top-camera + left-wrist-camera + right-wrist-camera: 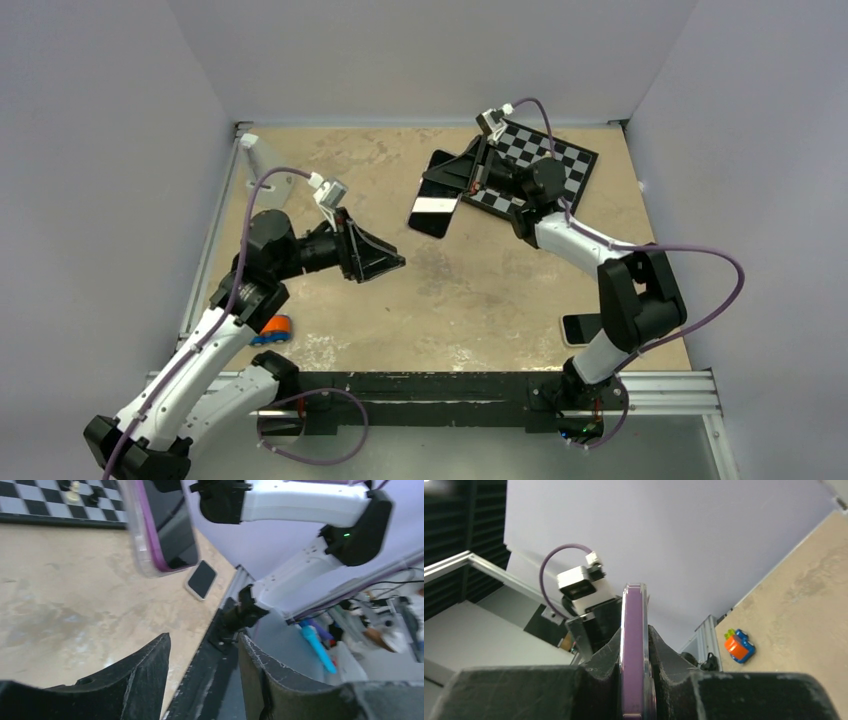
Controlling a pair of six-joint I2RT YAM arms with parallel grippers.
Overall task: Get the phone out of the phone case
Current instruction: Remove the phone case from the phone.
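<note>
My right gripper [468, 175] is shut on the phone [430, 218], which sits in the phone case and hangs tilted above the table, to the left of the chessboard. In the right wrist view the phone [631, 650] shows edge-on as a purple band pinched between both fingers, with the clear case edge beside it. In the left wrist view the black screen [167, 520] is ringed by the pale translucent phone case [134, 535]. My left gripper [395, 262] [205, 637] is open, empty, and apart from the phone, down and to the left of it.
A chessboard [560, 165] [30, 500] with small pieces lies at the back right. Another phone with a white rim [578, 327] [201, 579] lies near the right arm's base. An orange and blue toy [272, 330] [739, 647] sits front left. A white object [265, 165] stands back left.
</note>
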